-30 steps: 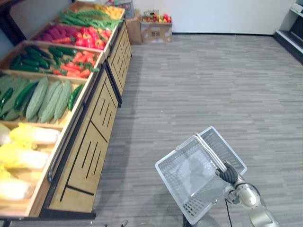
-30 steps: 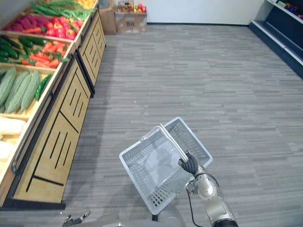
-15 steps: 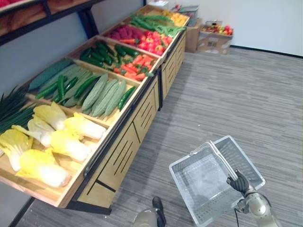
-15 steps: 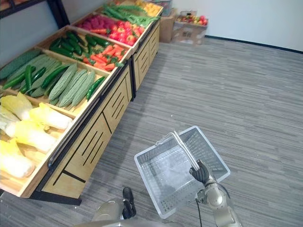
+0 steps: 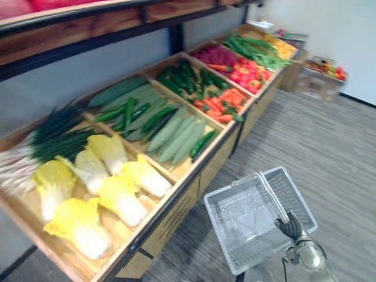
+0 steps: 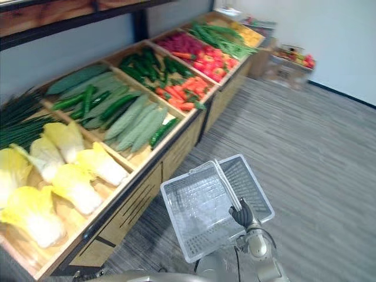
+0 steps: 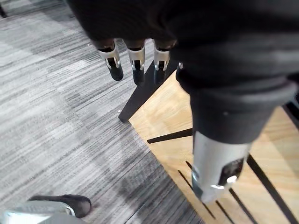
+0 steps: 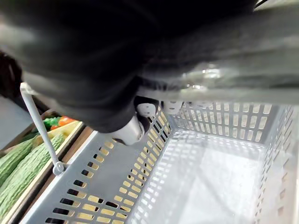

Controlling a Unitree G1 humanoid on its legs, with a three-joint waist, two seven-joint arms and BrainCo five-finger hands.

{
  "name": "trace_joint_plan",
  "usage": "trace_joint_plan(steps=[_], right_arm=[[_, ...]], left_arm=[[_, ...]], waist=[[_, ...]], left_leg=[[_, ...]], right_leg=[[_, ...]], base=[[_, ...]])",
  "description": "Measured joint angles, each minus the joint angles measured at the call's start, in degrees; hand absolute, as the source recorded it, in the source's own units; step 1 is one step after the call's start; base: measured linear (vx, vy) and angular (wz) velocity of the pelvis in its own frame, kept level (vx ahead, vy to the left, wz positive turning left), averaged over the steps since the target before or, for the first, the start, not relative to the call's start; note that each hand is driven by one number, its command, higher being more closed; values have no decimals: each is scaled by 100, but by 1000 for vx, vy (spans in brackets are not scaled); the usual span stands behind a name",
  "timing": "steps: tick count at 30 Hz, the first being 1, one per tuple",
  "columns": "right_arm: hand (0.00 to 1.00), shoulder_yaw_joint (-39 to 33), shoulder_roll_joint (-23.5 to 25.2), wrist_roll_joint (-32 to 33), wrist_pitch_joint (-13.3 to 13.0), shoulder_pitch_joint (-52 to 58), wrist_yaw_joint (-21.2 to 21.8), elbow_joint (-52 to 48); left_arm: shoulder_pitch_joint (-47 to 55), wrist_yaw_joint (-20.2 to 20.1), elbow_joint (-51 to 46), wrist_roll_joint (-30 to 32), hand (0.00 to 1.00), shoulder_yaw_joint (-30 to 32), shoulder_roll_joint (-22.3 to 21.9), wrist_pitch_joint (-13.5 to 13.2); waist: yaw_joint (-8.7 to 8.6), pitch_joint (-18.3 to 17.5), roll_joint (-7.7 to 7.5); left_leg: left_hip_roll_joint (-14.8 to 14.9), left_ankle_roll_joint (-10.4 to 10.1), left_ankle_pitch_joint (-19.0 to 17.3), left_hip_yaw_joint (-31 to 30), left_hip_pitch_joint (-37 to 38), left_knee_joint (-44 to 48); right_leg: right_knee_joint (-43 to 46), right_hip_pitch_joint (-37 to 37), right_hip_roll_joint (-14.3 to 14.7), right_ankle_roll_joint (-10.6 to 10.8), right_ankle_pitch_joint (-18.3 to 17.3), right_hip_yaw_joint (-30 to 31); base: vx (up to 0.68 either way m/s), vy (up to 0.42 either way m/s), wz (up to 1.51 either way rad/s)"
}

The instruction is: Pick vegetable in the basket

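Left eye view gives the whole scene: the white plastic lattice basket (image 5: 241, 226) hangs beside the long sloped wooden produce stand (image 6: 138, 202), carried by the right hand (image 5: 291, 226), whose fingers are curled around the thin white handle (image 5: 273, 197). The basket is empty. All vegetables lie in the stand's compartments: the yellow-white leafy cabbages (image 5: 126, 197) are nearest, and the pale green ridged gourds (image 5: 176, 132) are in the next compartment.

I see several risks. The basket hangs tilted from one handle, so I think a heavy cabbage dropped on the low side could swing it or roll toward the rim. The basket is also near the front edge of the stand, and a small step closer could knock it against the wood. The left hand (image 7: 134, 63) must rise from low down, so it may catch the front edge on the way.

Left wrist view shows what the eye views do not: this hand hangs with straight, relaxed fingers, holding nothing, low beside the front panel and the dark foot of the stand. Right wrist view confirms the bare bottom of the basket and shows the gourds just past its wall.
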Motion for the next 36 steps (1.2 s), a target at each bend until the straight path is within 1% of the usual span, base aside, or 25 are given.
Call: trace_joint_plan(steps=[2, 3, 4, 5, 6, 7, 8, 9, 10, 11, 12, 15, 17, 18, 19, 21, 25, 27, 29, 30, 32, 33, 34, 35, 36], right_arm=[[100, -160, 11, 1, 1, -47, -22, 77], [100, -194, 12, 2, 2, -44, -26, 91], [100, -222, 21, 18, 7, -47, -28, 137], [100, -390, 143, 175, 154, -160, -26, 267], [100, -524, 185, 187, 229, -168, -32, 318], [100, -634, 145, 191, 299, -142, -9, 419], [100, -726, 101, 267, 414, -19, 3, 582], [100, -784, 74, 335, 476, -57, 12, 649], [100, -832, 50, 408, 558, -59, 36, 712], [100, -817, -3, 451, 608, -120, 96, 872], [100, -828, -11, 454, 695, -214, 118, 1075], [100, -1065, -50, 458, 819, -409, 109, 1699], [100, -1535, -46, 596, 880, -367, 45, 2110], [100, -1813, -62, 652, 885, -333, -29, 2282], [100, -2031, -66, 722, 898, -318, -128, 2474], [100, -2335, -67, 848, 896, -266, -309, 2759], [100, -2547, -67, 919, 906, -244, -505, 2933], [100, -2693, -82, 1018, 959, -213, -570, 2962], [100, -2840, -170, 1062, 1000, -234, -585, 3127], [100, -2891, -192, 1062, 1013, -234, -590, 3150], [100, -2973, -237, 1064, 1111, -216, -582, 3160], [100, -2992, -237, 1064, 1133, -207, -581, 3160], [100, -3014, -237, 1064, 1162, -200, -576, 3162], [100, -3016, -236, 1063, 1165, -201, -573, 3162], [100, -3015, -235, 1063, 1165, -201, -571, 3161]], left_arm=[[-38, -12, 15, -177, 0, 4, -1, -30], [-36, -15, 23, -177, 0, 6, -2, -33], [-40, -23, 32, -176, 0, 16, -9, -30], [-53, -29, 33, -176, 0, 85, 29, -25], [-44, -29, 38, -175, 0, 139, 63, -10], [-15, -28, 37, -174, 0, 257, 96, 9], [-56, -28, 57, -178, 0, 438, 120, 23], [-102, -33, 90, -190, 0, 535, 29, 39], [-177, -47, 137, -333, 0, 637, -147, 92], [-181, -66, 152, -467, 0, 686, -309, 106], [-172, -78, 156, -582, 0, 735, -326, 142], [-116, -72, 328, -633, 0, 811, -340, 224], [19, -69, 363, -615, 0, 870, -383, 234], [55, -69, 374, -612, 0, 876, -407, 235], [65, -67, 391, -606, 0, 919, -412, 236], [65, -49, 502, -601, 0, 1066, -392, 197], [71, 20, 603, -633, 0, 1300, -375, 163], [40, 109, 599, -764, 0, 1379, -360, 3], [-91, 295, 596, -989, 0, 1427, -261, -242], [-148, 340, 596, -1065, 0, 1437, -213, -303], [-388, 517, 582, -1362, 0, 1603, -39, -681], [-455, 571, 571, -1450, 0, 1645, 10, -769], [-561, 667, 438, -1530, 0, 1701, 78, -946], [-639, 788, 141, -1523, 0, 1765, 84, -1224], [-654, 849, -45, -1515, 0, 1765, 88, -1341]], waist=[[9, -8, 22], [13, -9, 24], [31, -21, -3], [94, -25, -65], [87, -16, -117], [72, 9, -197], [57, 28, -245], [37, 42, -112], [14, 24, -18], [41, -22, 57], [97, -40, 73], [217, -36, 92], [191, -41, 91], [171, -82, 160], [180, -97, 185], [161, -101, 239], [159, -103, 246], [150, -108, 256], [57, -112, 249], [56, -113, 248], [39, -112, 247], [31, -113, 248], [27, -114, 246], [33, -115, 245], [33, -119, 242]], left_leg=[[71, -133, -76, -620, 107, 9], [84, -183, -105, -755, 123, 28], [115, -325, -188, -1010, 143, 109], [150, -512, -298, -1165, 117, 240], [161, -614, -365, -1260, 108, 328], [175, -805, -493, -1392, 107, 471], [324, -1052, -859, -1422, 86, 766], [505, -1079, -972, -1375, 50, 891], [730, -1118, -1009, -1237, -4, 968], [881, -1116, -971, -1245, 8, 924], [954, -1134, -940, -1248, 10, 904], [1034, -1193, -719, -1070, -35, 883], [1088, -1185, -524, -627, -89, 719], [1156, -1166, -510, -358, -98, 548], [1179, -1173, -449, -218, -100, 389], [1219, -1208, -328, 18, -103, 167], [1144, -1242, -281, 156, -99, -7], [1124, -1286, -240, 173, -96, -60], [1122, -1307, -103, 176, -75, -175], [1121, -1304, -78, 178, -59, -214], [1124, -1249, -15, 185, 14, -299], [1123, -1248, -1, 184, 29, -309], [1122, -1248, -2, 182, 66, -325], [1116, -1243, 4, 183, 112, -385], [1114, -1242, 4, 173, 113, -390]], right_leg=[[-1658, -43, 397, 205, 169, 1007], [-1993, -31, 476, 275, 220, 1263], [-2455, 7, 568, 368, 388, 1758], [-2794, 40, 658, 340, 708, 2074], [-2943, 124, 681, 326, 916, 2198], [-3094, 356, 660, 283, 1329, 2274], [-3265, 716, 608, 541, 1382, 2013], [-3278, 783, 724, 527, 1380, 1843], [-3256, 861, 849, 400, 1302, 1574], [-3238, 903, 958, 322, 1253, 1437], [-3234, 913, 1019, 272, 1225, 1382], [-3328, 1012, 1001, 161, 1166, 1170], [-3512, 1168, 890, 112, 1146, 889], [-3573, 1182, 856, 113, 1173, 756], [-3608, 1189, 795, 126, 1202, 657], [-3920, 1338, 716, 148, 1392, 517], [-4360, 1455, 657, 144, 1702, 531], [-4454, 1478, 638, 162, 1756, 529], [-4465, 1478, 631, 162, 1755, 490], [-4472, 1481, 631, 161, 1757, 487], [-4486, 1517, 632, 172, 1804, 461], [-4504, 1550, 630, 172, 1804, 438], [-4538, 1604, 627, 173, 1805, 390], [-4564, 1643, 626, 175, 1806, 381], [-4567, 1651, 621, 180, 1809, 365]], base=[[388, -127, 145], [283, -130, 144], [419, -239, 110], [347, -231, 98], [342, -265, 73], [298, -374, 100], [280, -390, 98], [265, -441, 102], [140, -313, 71], [105, -345, 61], [51, -270, 33], [-52, -201, 41], [-98, -72, 70], [-115, -42, 78], [-109, -23, 67], [-87, -17, 42], [-36, 21, -2], [9, 23, 0], [40, 5, 8], [54, 3, 4], [66, 2, 2], [67, 7, 7], [55, 10, 8], [56, 16, 8], [39, 14, 6]])
